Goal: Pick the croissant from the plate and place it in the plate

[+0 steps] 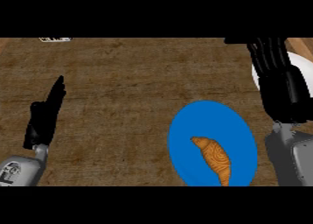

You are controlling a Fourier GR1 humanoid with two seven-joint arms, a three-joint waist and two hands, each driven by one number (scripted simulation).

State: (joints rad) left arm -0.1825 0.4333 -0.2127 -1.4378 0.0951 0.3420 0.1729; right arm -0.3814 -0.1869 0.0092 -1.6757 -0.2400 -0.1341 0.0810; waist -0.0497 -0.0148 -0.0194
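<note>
Croissant (214,159) lies on blue plate (204,118), toward its near half, at the lower right of the bench (133,87). 1 white plate (307,72) sits at the right edge, partly hidden. Right hand (285,92) is over the white plate, fingers (266,50) straight, close together, holding nothing, apart from the croissant. Left hand (46,116) rests at left, fingers straight and pressed together, pointing up.
</note>
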